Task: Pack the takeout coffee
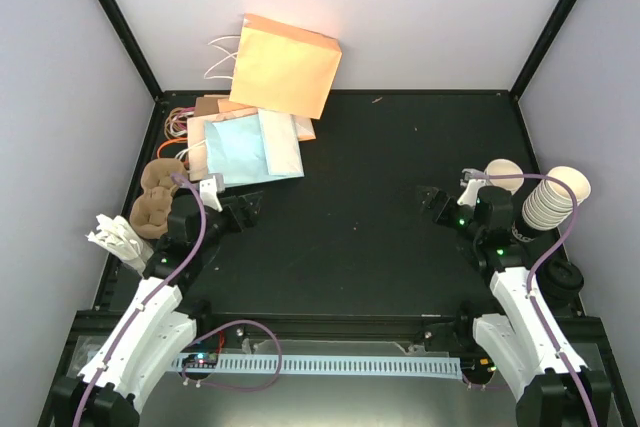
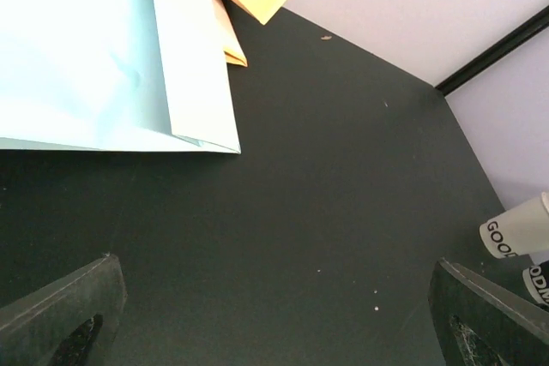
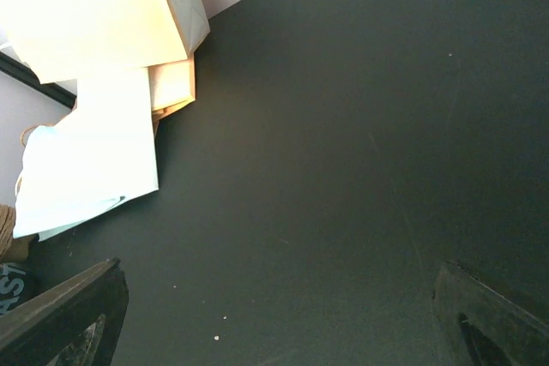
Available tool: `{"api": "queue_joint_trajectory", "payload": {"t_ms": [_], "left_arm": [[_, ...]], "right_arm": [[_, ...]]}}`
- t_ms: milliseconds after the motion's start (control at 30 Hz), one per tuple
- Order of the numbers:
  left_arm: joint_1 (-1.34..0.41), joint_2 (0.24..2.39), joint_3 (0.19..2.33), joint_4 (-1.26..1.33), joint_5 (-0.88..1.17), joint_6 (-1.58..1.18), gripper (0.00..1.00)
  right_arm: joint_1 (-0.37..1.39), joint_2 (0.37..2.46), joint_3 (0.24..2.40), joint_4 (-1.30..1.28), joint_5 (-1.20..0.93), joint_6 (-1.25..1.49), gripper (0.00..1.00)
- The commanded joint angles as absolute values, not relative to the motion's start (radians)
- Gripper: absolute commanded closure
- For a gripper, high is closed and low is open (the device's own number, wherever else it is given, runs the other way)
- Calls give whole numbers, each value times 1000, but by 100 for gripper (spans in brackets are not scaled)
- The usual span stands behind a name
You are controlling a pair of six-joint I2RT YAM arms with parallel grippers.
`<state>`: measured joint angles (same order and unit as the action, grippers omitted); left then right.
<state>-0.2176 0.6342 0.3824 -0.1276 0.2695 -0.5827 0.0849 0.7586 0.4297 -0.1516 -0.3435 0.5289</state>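
Left claw (image 1: 245, 212) and right claw (image 1: 432, 201) both gape apart, empty, over the desk (image 1: 370, 167) nearer than the bags (image 1: 255, 142).

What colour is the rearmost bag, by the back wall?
Orange-yellow; the bag shows best in the top view.

Black desk (image 1: 380, 207). Paper bags (image 1: 262, 142) in orange, pale blue, white and brown overlap at its far left corner. Brown moulded cup carriers (image 1: 155, 202) sit at the left edge. Along the right edge: stacked cream cups (image 1: 553, 197), one open cup (image 1: 503, 172), a stack of black lids
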Motion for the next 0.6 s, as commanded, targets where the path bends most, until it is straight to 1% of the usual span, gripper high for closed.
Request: {"api": "queue_joint_trajectory", "payload": {"t_ms": [0, 300, 467, 567], "left_arm": [[-218, 621, 401, -146, 235, -586, 1], [-218, 653, 448, -130, 178, -551, 1], [-207, 790, 581, -176, 137, -534, 1], [-178, 879, 658, -201, 158, -523, 1]], "right_arm": [[90, 759, 421, -148, -346, 524, 0], [90, 761, 424, -150, -342, 516, 0], [89, 759, 434, -159, -339, 504, 0], [89, 754, 436, -163, -341, 497, 0]]}}
